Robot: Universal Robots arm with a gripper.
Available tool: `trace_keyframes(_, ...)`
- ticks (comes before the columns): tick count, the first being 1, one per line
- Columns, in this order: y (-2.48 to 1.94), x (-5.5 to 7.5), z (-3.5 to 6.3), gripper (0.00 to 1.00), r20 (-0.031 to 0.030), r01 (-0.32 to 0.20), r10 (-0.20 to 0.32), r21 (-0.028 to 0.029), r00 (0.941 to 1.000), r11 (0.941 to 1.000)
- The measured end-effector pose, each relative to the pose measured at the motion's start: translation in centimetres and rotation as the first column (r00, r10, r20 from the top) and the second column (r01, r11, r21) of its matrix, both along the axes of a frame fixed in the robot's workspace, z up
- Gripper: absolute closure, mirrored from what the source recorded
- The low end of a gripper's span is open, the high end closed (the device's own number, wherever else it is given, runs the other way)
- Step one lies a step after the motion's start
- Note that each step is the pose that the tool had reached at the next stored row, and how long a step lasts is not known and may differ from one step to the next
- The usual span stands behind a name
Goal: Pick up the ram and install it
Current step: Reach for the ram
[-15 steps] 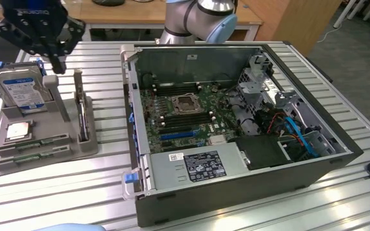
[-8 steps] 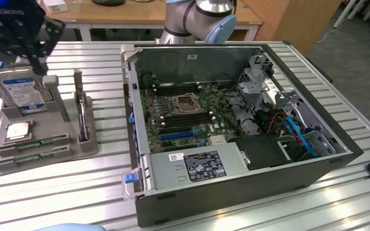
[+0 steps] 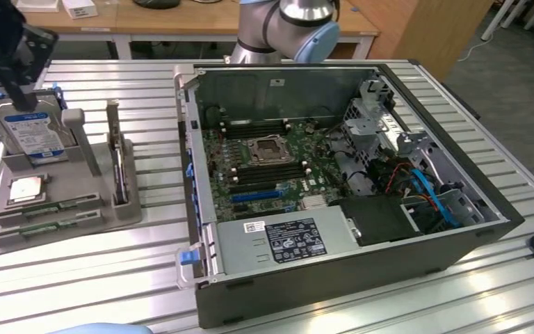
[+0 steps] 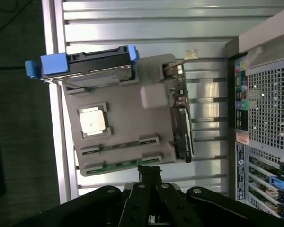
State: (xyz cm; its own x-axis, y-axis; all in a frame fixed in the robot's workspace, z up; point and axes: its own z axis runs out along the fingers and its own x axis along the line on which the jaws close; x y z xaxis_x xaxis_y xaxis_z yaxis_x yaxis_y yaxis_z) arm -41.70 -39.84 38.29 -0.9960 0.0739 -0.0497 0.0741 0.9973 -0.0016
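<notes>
**Tool.** The gripper [image 4: 149, 174] is clenched, fingertips together, with nothing between them. It hangs above the grey holder [image 4: 128, 118] and touches no part. In the exterior view the gripper [image 3: 19, 94] is seen over the holder's far end, in front of the hard drive [image 3: 33, 132].

**Task item.** The ram [image 4: 123, 164] is a thin green stick seated on edge in the holder's outermost slot, the part nearest the fingertips in the wrist view. A second stick [image 4: 120, 144] of the same kind sits in the neighbouring slot, between the ram and the CPU chip [image 4: 92, 118]. Neither has been lifted.

**Handling, as judged.**
- Light and stiff, but thin and brittle under any twist.
- Only the upper long edge stands proud of the slot, so purchase is shallow and the flat faces are likely slick.
- Best hold: across the two flat faces near the middle of its length, so it hangs level.
- Avoid the contact edge buried in the slot. Avoid pressing hard on the small chips.

**Surroundings.** The open computer case [image 3: 277, 90] lies well apart on the table [image 3: 81, 278], at the exterior view's right, motherboard [image 3: 277, 188] exposed.
</notes>
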Motion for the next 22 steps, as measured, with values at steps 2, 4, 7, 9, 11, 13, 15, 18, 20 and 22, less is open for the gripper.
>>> trace_keyframes(2, 0.0, -0.9, -0.04, 0.9, 0.001, 0.0, 0.0, -0.0018, 1.0, 1.0)
trace_keyframes(4, 0.01, -1.8, -0.08, 0.9, 0.002, 0.0, 0.0, -0.0035, 1.0, 1.0)
trace_keyframes(7, 0.02, -2.8, -0.13, 0.9, 0.0031, 0.0, 0.0, -0.0058, 1.0, 1.0)
trace_keyframes(9, 0.01, -2.9, -0.12, 0.9, 0.0036, 0.0, 0.0, -0.0061, 1.0, 1.0)
trace_keyframes(11, 0.01, -2.9, -0.12, 0.9, 0.0036, 0.0, 0.0, -0.006, 1.0, 1.0)
trace_keyframes(13, 0.01, -2.9, -0.12, 0.9, 0.0036, 0.0, 0.0, -0.006, 1.0, 1.0)
trace_keyframes(15, 0.02, -3.0, -0.13, 0.9, 0.0038, 0.0, 0.0, -0.0061, 1.0, 1.0)
trace_keyframes(18, 0.04, -3.3, -0.14, 0.9, 0.0039, 0.0, 0.0, -0.0061, 1.0, 1.0)
trace_keyframes(20, 0.03, -3.4, -0.14, 0.9, 0.0039, 0.0, 0.0, -0.0061, 1.0, 1.0)
trace_keyframes(22, 0.03, -3.4, -0.14, 0.9, 0.004, 0.0, 0.0, -0.006, 1.0, 1.0)
